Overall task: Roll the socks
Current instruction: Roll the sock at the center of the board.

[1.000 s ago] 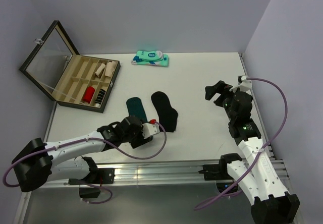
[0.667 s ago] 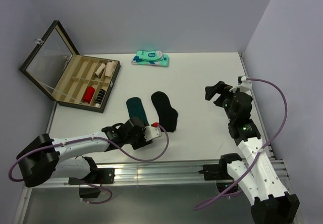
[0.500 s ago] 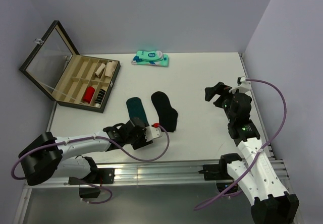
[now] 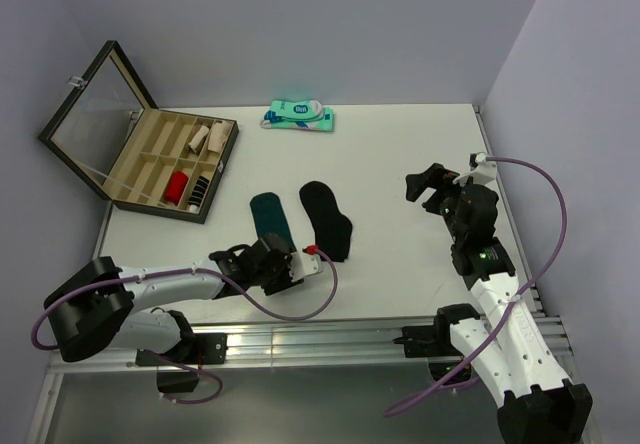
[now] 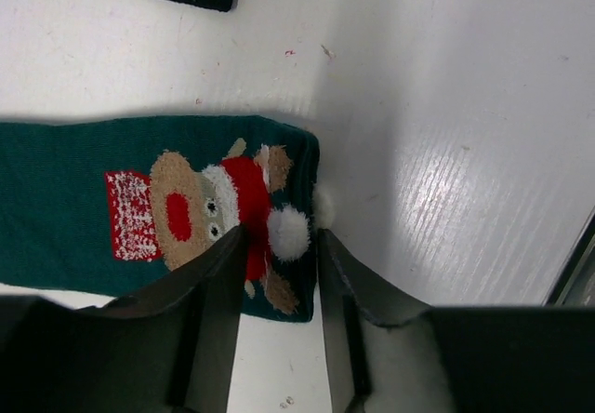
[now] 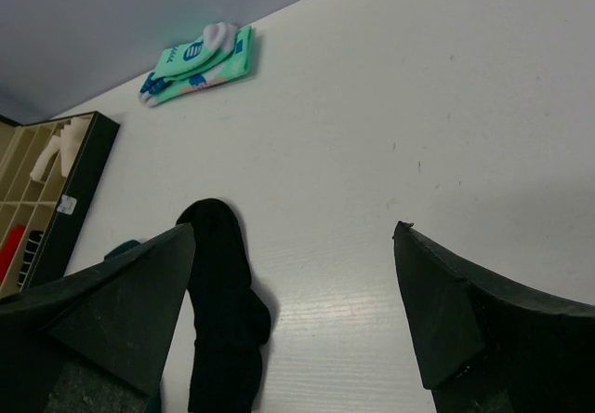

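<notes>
Green sock (image 4: 270, 214): flat, left of centre; cartoon toe end twd near edge.
Black sock (image 4: 327, 219): flat, just right of it.
L gripper (image 5: 279, 246): narrow gap, straddles toe hem + pom-pom (image 5: 289, 230); nothing lifted.
R gripper (image 6: 296, 232): spread wide, empty, nr right edge.
Handling: light, limp knit, prob. bunches; pinch at toe hem.

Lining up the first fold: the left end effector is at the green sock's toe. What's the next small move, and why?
Probably close the left end effector on the toe edge of the green sock: its fingers straddle the white pom-pom there with a gap showing, and the sock lies flat, unrolled.
</notes>
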`<state>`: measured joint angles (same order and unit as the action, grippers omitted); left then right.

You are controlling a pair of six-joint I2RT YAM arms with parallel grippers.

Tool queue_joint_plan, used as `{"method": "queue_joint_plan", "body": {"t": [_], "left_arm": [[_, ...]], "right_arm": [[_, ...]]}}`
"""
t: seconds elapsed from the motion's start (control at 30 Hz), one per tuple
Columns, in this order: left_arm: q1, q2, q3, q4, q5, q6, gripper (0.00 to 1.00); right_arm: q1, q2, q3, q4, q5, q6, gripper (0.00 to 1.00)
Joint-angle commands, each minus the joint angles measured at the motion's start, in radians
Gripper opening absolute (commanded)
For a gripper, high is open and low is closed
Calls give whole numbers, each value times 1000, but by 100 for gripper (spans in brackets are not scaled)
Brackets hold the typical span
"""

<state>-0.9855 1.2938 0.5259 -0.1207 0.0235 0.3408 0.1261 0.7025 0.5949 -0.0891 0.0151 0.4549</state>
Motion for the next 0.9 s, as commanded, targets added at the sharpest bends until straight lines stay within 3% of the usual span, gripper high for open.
{"method": "queue_joint_plan", "body": {"t": [0.0, 0.17, 0.33, 0.53, 0.63, 0.87], "left_arm": [[-5, 2, -9, 24, 30, 14, 40], [-2, -11, 6, -30, 91, 32, 27], [42, -1, 29, -74, 176, 52, 21], [154, 15, 77, -155, 306, 108, 11], [227, 59, 130, -233, 410, 156, 1], [399, 205, 293, -503, 648, 326, 0]], "right_arm": [[6, -1, 0, 49, -3, -13, 94], [17, 9, -3, 58, -7, -19, 93], [36, 20, -3, 65, -4, -28, 92], [70, 12, -10, 83, -7, -51, 92], [92, 12, -20, 84, -10, -67, 91], [237, 23, -61, 189, 8, -105, 90]]}}
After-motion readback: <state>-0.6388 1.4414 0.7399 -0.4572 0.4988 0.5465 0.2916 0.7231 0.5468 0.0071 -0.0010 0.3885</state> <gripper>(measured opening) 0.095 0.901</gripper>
